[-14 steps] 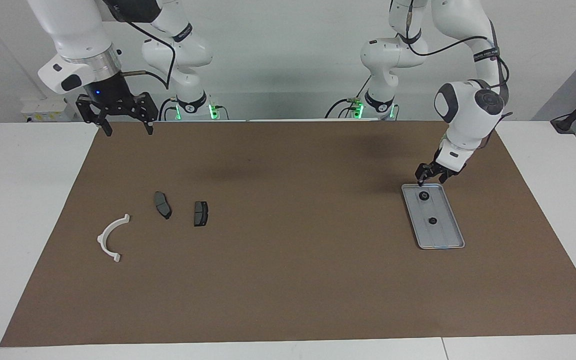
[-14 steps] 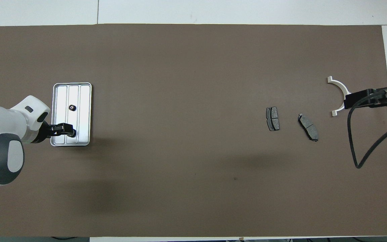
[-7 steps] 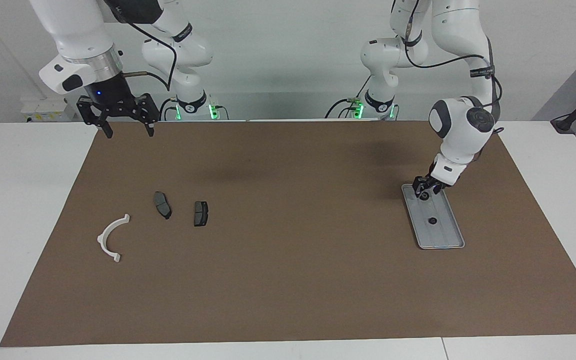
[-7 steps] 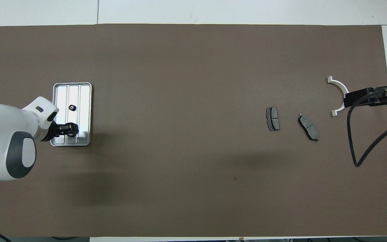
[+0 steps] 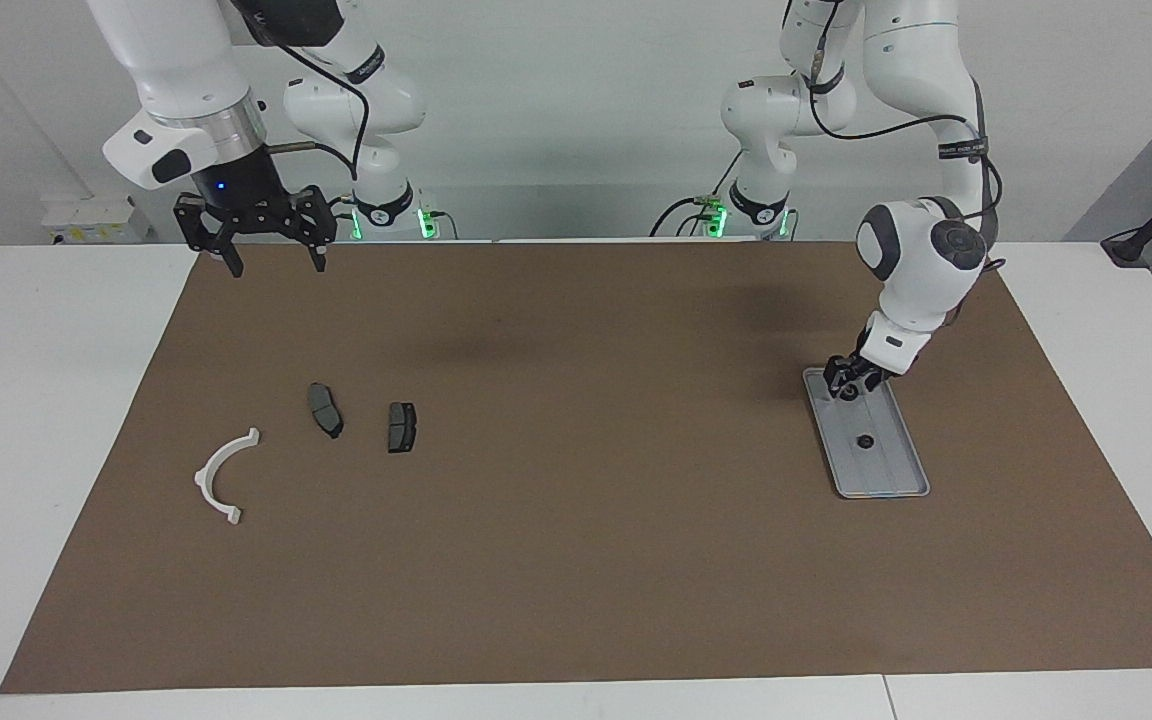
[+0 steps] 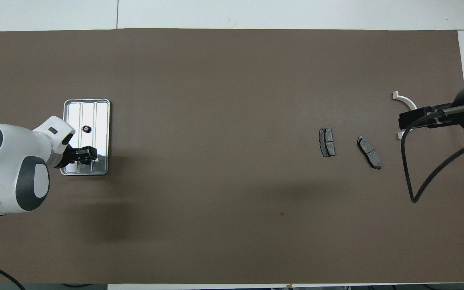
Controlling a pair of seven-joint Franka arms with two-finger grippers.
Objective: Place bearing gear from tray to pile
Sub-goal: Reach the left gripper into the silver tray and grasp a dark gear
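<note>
Ridged silver metal tray (image 5: pixel 886 470) holds two small dark round gears; left end effector (image 5: pixel 848 385) is down at the nearer gear (image 6: pixel 86 156), part open. Right end effector (image 5: pixel 271 262) hangs wide open, empty.

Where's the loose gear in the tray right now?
The loose gear lies mid-tray, toward the left arm's end of the table, farther from the robots than the left gripper, which is down at the tray's near end.

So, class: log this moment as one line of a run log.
left gripper: down on gear in tray | second gear: loose in tray | right gripper: open, waiting | pile: no gear yet
</note>
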